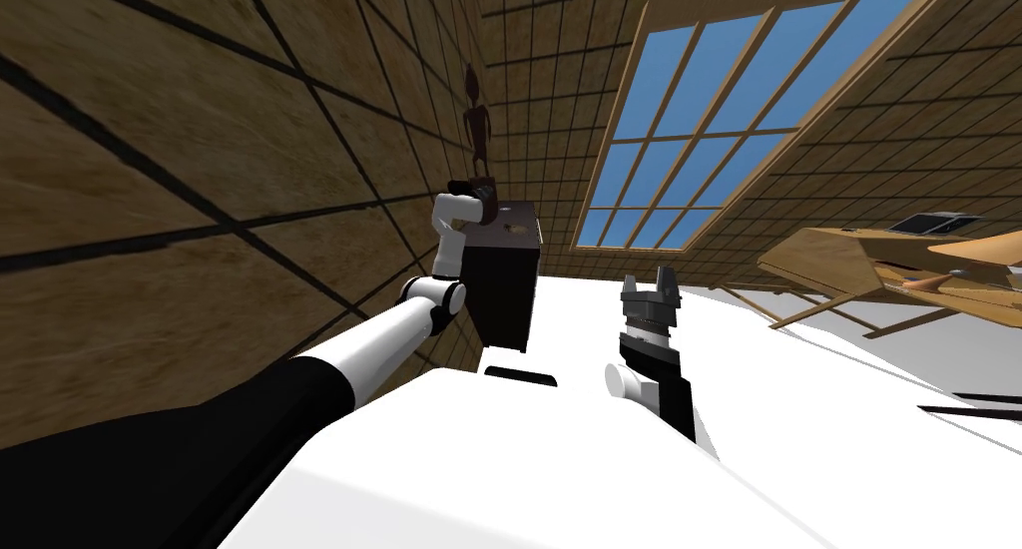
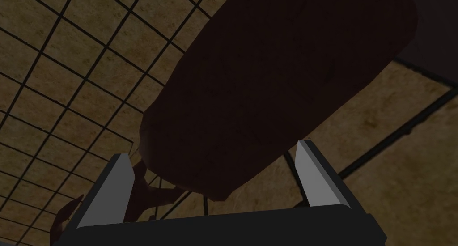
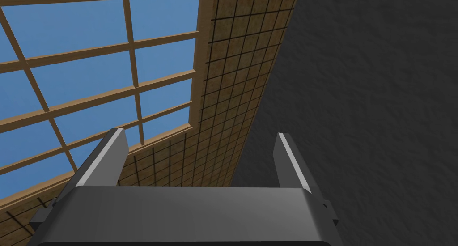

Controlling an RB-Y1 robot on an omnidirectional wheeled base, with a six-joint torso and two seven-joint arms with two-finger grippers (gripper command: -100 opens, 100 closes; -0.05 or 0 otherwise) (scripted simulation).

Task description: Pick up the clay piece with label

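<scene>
A dark brown clay figure (image 1: 480, 124), slim and upright, stands on top of a black cabinet (image 1: 504, 283) against the tiled wall. My left arm reaches up to it, and my left gripper (image 1: 469, 187) is at the figure's base. In the left wrist view a big, rounded dark brown mass (image 2: 268, 91) lies close ahead, its near end between the open fingers of my left gripper (image 2: 212, 149), with a gap on each side. I see no label. My right gripper (image 1: 647, 276) is raised beside the cabinet, and in the right wrist view it (image 3: 199, 133) is open and holds nothing.
The brown tiled wall (image 1: 200, 174) runs close along the left arm. A large wooden-framed window (image 1: 699, 124) is to the right of the cabinet. A wooden table (image 1: 848, 264) with small items stands at the right. White floor lies between.
</scene>
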